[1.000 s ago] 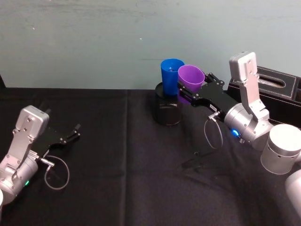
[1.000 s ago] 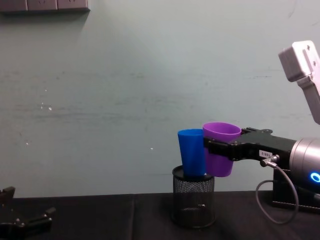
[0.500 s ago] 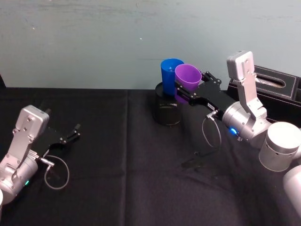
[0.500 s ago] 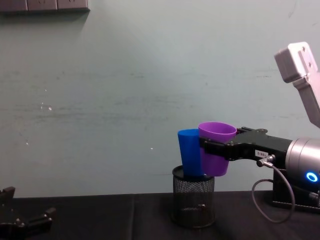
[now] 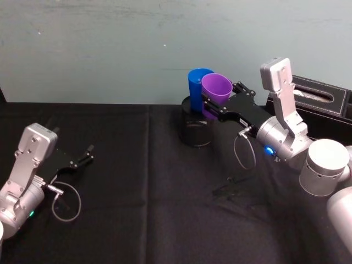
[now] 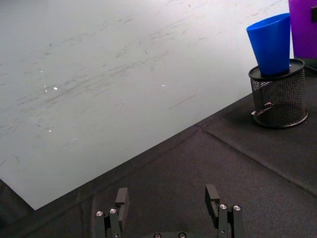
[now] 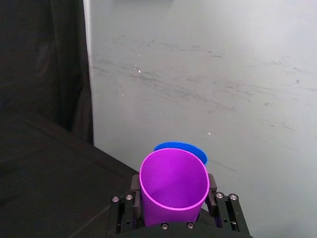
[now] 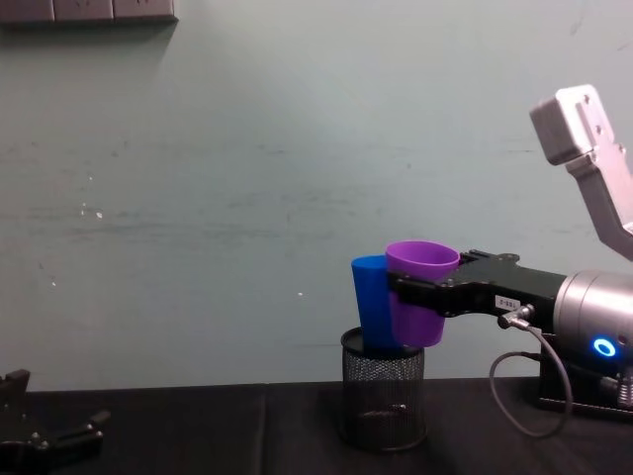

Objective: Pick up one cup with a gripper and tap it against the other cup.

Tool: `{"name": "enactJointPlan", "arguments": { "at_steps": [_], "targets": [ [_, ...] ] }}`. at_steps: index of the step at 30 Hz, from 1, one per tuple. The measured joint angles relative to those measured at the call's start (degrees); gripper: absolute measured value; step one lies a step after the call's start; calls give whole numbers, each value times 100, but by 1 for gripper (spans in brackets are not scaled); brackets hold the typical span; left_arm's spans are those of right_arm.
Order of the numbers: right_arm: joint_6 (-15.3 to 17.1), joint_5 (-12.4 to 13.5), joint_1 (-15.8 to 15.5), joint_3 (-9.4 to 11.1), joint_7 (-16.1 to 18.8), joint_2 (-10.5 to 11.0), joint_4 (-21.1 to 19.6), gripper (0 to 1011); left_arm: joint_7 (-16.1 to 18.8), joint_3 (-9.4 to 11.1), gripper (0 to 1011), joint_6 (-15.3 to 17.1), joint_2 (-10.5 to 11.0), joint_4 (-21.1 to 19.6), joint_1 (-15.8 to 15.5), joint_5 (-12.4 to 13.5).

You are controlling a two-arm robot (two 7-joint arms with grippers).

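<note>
**Q:** How far along is the tap?

**A:** The lift is done. The right gripper (image 8: 413,295) holds the purple cup (image 5: 216,88) in the air, fingers clamped on both sides of its wall just under the rim. It hangs right beside the blue cup (image 5: 194,82), which stands tilted on an upturned mesh holder (image 8: 383,398) at the back of the table (image 5: 137,209). I cannot tell whether the two walls touch. The tap itself looks due, or just made.

**Q:** What are the cups like?

**A:** Both are smooth, tapered plastic — the purple wide-rimmed, the blue much the same shape. The holder is round black wire mesh, and the table wears black cloth.

**Q:** And the other arm?

**A:** The left gripper (image 6: 167,198) rests low at the table's left — fingers spread wide, holding nothing.
</note>
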Motion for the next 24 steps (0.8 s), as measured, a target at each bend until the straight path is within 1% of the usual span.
{"name": "enactJointPlan", "arguments": {
  "at_steps": [14, 24],
  "targets": [
    [-113, -53, 209, -14, 13, -94, 320, 746, 0, 0, 1011, 0, 0, 0, 0, 0],
    [-127, -52, 220, 8, 29, -94, 293, 746, 0, 0, 1011, 0, 0, 0, 0, 0]
  ]
}}
